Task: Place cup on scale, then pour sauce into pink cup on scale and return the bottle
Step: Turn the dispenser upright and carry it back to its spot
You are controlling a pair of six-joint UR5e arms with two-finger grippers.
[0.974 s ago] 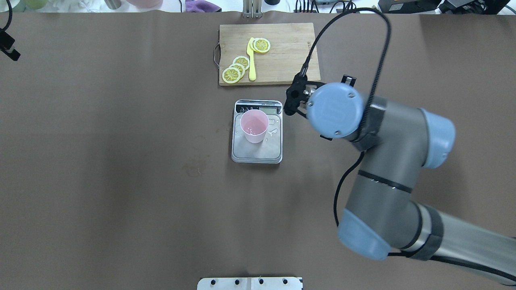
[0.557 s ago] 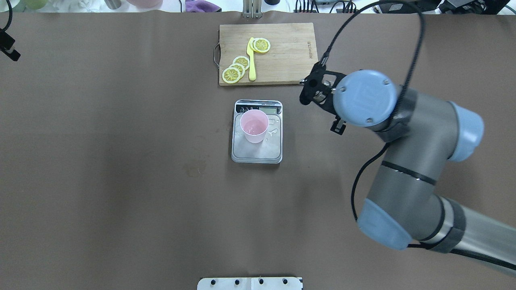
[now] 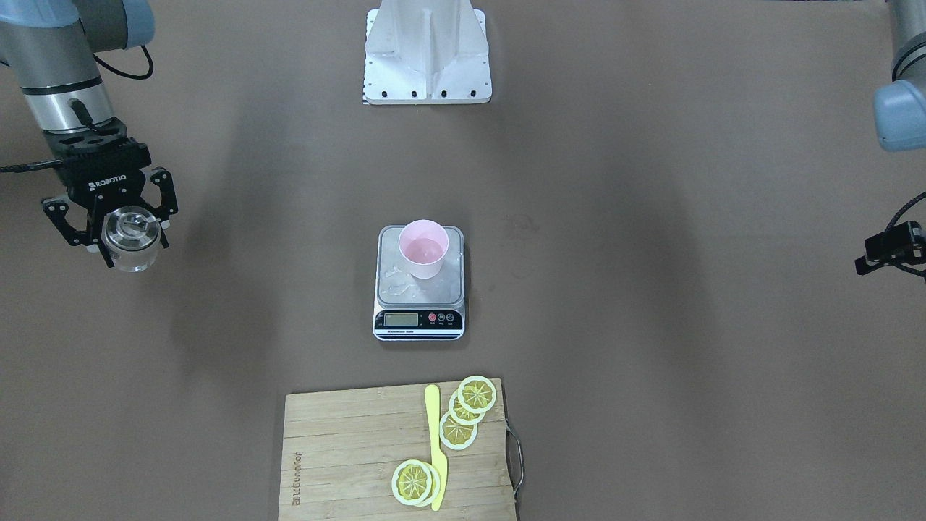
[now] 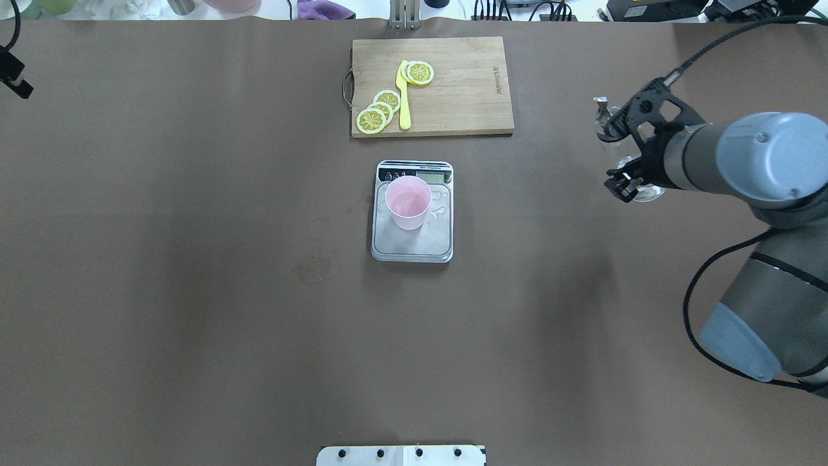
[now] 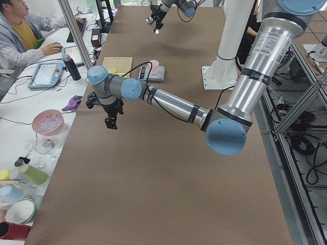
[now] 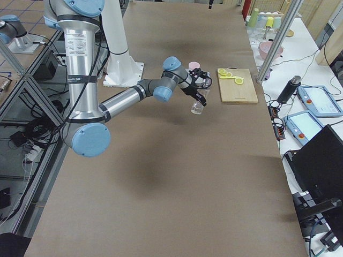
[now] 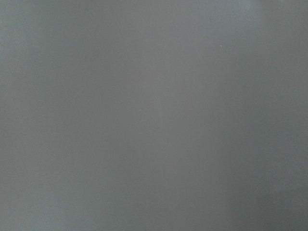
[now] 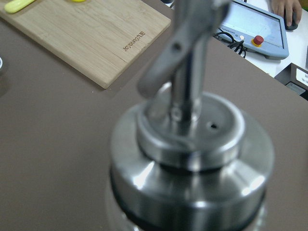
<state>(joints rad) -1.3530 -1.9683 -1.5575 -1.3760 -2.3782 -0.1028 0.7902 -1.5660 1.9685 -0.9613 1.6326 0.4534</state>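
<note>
Right gripper (image 3: 121,235) clamps the glass bottle (image 3: 132,230), well apart from the pink cup (image 3: 422,251) on the scale (image 3: 396,288). Only the wrist view shows the pour-spout (image 8: 185,57) close up. Left gripper (image 5: 110,120) jaws: can't tell.

Under and all around the right gripper (image 3: 129,242), a matte brown worktop (image 3: 651,181), lit evenly from overhead, with only soft, blurred shadows on it. Well beyond the gripper, past the worktop's long edge, a white side table (image 6: 316,59) crowded with a pink bowl (image 6: 266,49), pale cups, a dark flask (image 6: 284,90), two control tablets (image 6: 321,100) and an open laptop (image 6: 321,155), with a slanted aluminium post (image 6: 278,37) rising at its edge. Behind the gripper, off the opposite edge, a grey floor (image 6: 32,187) strewn with black cables (image 6: 32,128) between metal frame bars (image 6: 21,91).
</note>
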